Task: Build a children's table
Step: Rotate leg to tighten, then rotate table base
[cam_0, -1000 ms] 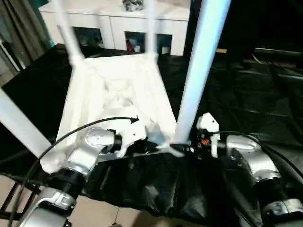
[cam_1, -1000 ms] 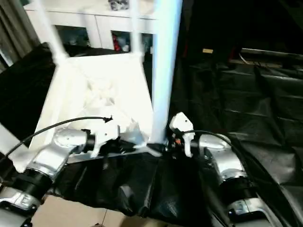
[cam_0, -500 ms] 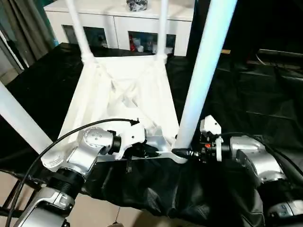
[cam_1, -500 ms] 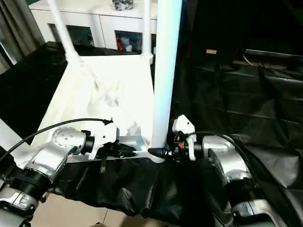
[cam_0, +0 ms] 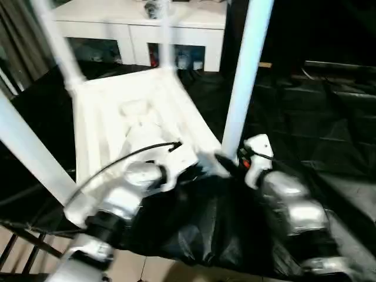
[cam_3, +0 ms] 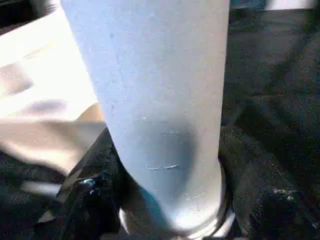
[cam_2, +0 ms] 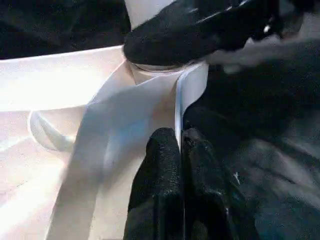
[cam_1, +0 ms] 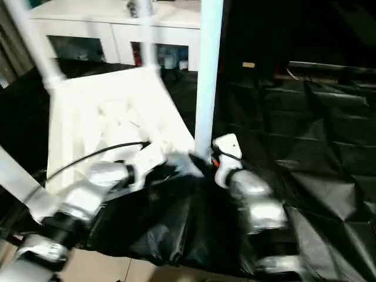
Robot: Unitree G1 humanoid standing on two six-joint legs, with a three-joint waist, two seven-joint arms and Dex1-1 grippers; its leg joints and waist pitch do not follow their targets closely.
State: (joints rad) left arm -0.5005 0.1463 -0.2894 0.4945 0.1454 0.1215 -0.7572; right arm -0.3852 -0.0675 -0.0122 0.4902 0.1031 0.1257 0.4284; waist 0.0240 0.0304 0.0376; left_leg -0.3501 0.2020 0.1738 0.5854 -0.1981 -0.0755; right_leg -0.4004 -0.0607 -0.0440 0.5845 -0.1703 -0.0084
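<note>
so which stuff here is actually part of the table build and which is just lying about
Part of the job:
- white table top, upside down
- near leg, right gripper around its base
- left gripper, on the top's rim

Just lying about:
- white cabinet
- black cloth

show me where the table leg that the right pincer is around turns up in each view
Left eye view: the table leg rises right of centre, from the tabletop's near right corner.
Right eye view: the leg rises at centre.
Left wrist view: its base at the top, behind a black finger of the right pincer.
Right wrist view: the leg between two fingers.
Shared landmark: the corner socket.
</note>
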